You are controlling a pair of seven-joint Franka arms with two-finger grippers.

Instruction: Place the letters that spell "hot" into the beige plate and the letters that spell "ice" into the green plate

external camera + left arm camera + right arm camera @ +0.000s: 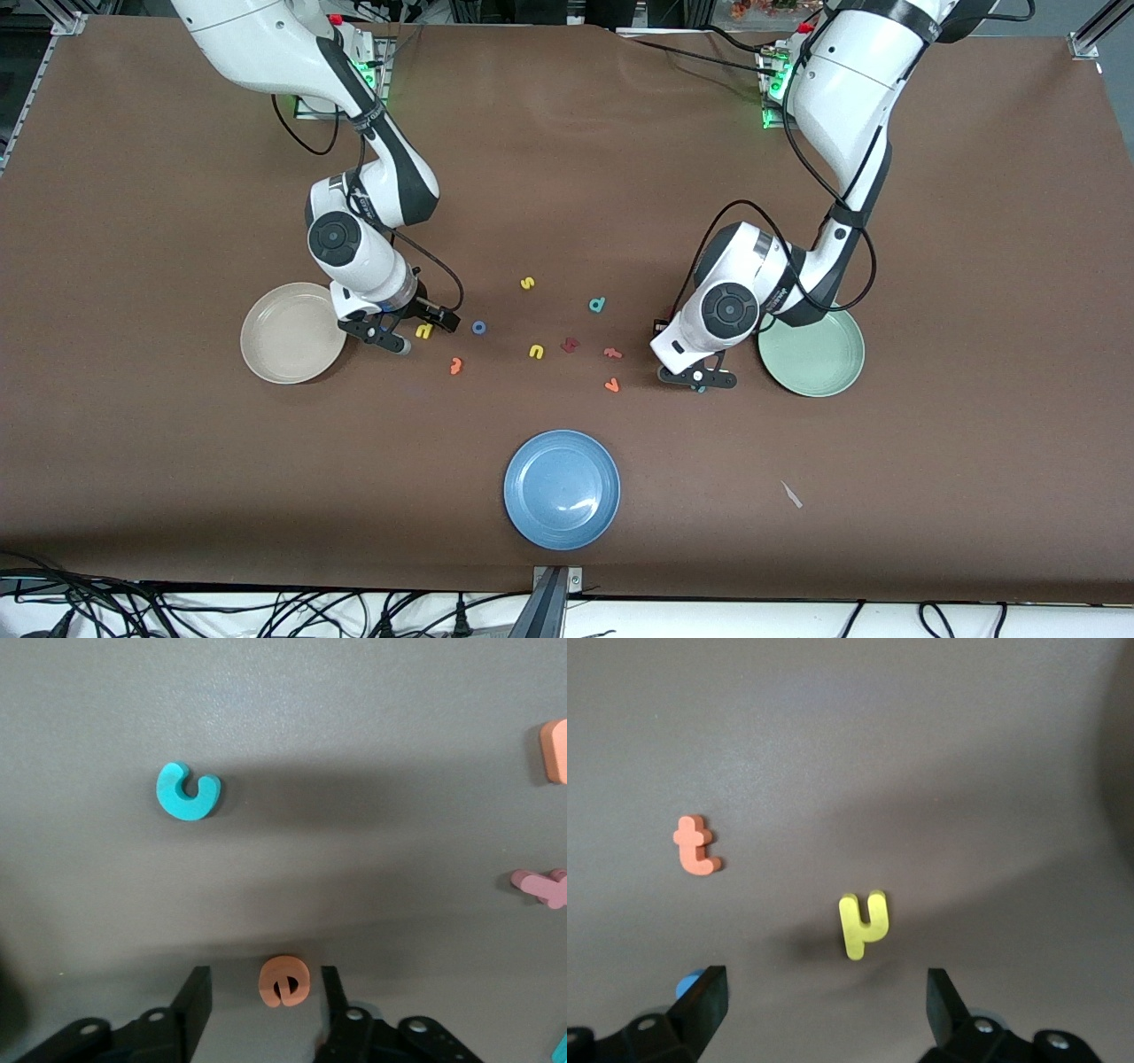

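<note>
From the front, the right gripper (409, 330) sits low over the desk (567, 142) beside the beige plate (293, 332), the yellow h (424, 330) between its wide-spread fingers; the left gripper (699, 379) is low beside the green plate (811, 353). Both plates look empty. In the left wrist view the orange e (284, 981) lies flat between part-open jaws that touch nothing yet, the teal c (187, 791) well ahead; an off-centre squeeze could flick the thin e away. In the right wrist view the h sits ahead of the open fingertips, the orange t (696, 847) farther off; closing now might only nudge it.
</note>
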